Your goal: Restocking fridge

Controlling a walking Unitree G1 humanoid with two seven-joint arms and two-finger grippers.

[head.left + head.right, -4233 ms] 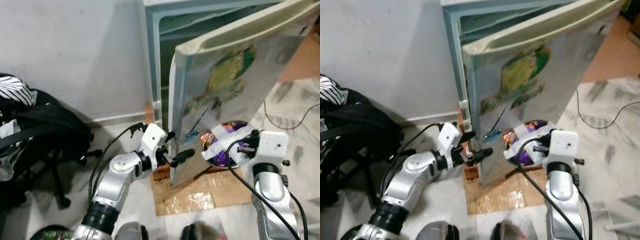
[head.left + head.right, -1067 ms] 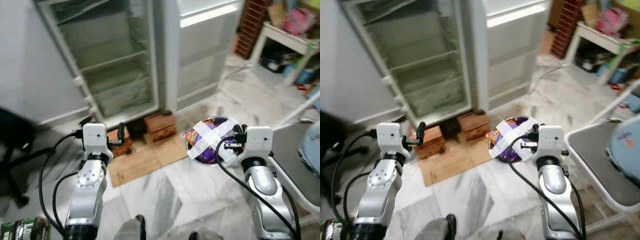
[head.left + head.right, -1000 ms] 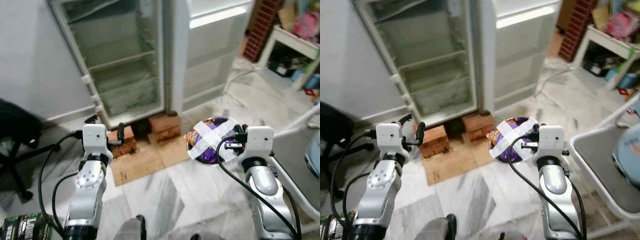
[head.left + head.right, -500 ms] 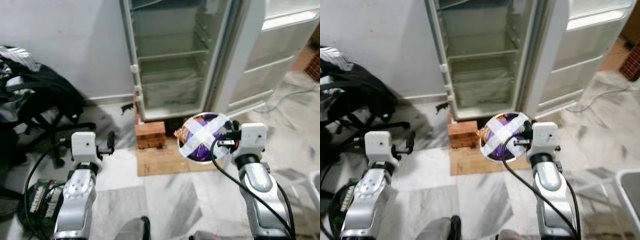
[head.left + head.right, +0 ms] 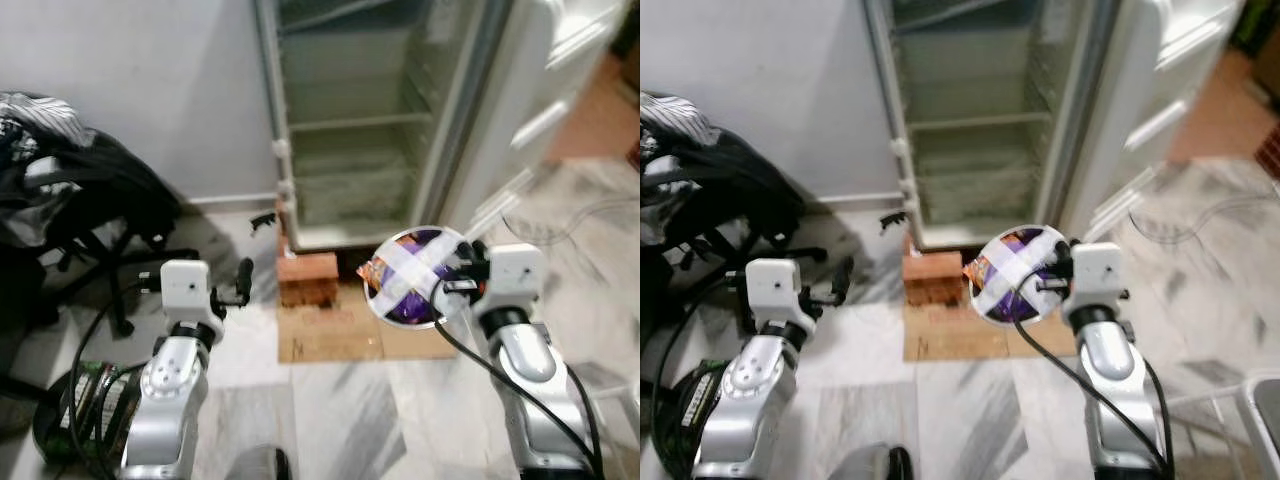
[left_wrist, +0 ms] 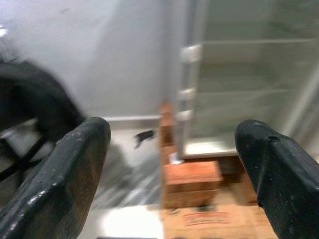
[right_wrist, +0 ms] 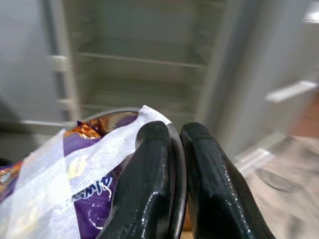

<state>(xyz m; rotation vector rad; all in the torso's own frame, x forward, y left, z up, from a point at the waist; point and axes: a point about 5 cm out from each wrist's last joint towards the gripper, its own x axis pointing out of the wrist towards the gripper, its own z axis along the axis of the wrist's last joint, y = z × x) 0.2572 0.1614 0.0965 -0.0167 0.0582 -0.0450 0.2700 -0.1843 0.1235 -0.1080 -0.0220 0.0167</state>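
Two grippers are raised before an open fridge (image 5: 350, 150) whose shelves look bare, so the restocking seems barely begun. The left gripper (image 6: 172, 164) holds nothing: its fingers (image 6: 70, 174) are spread wide apart, and between their tips, well beyond them, stand the fridge's left-hand frame and a brick (image 5: 307, 277) on a sheet of cardboard (image 5: 345, 335) under the cabinet. Off to the outer side of those fingers sits a dark office chair (image 5: 90, 220) piled with bags.

The right gripper (image 7: 174, 164) has its fingers (image 7: 149, 169) pressed nearly together, pinching the rim of a bowl (image 5: 415, 278). The bowl is packed with purple and orange snack packets and crossed over the top with white tape. It hangs on the inner side of the fingers, in the air, well short of the fridge, whose lower shelves lie straight beyond the fingertips.

By my judgement, opening is done; what is left is carrying the bowl forward, setting it on a shelf, letting go, and shutting the door (image 5: 560, 110).
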